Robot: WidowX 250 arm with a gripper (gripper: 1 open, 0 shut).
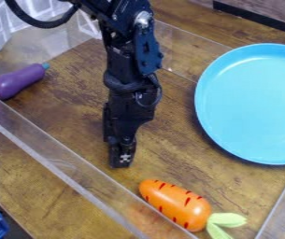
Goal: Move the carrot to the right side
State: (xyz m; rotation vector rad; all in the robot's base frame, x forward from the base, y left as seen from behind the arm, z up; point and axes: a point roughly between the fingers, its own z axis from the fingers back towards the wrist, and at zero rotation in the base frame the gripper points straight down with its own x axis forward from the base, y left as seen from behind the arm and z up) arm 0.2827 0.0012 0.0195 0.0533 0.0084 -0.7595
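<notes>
The carrot (178, 204) lies on the wooden table near the front edge, orange with dark stripes, its pale green top pointing right. My gripper (121, 156) hangs from the black arm, pointing down, a short way up and left of the carrot and apart from it. Its fingers look closed together and hold nothing.
A blue plate (257, 91) lies at the right. A purple eggplant toy (19, 79) lies at the far left. A clear plastic wall (57, 168) runs along the front and sides of the wooden table (70, 112).
</notes>
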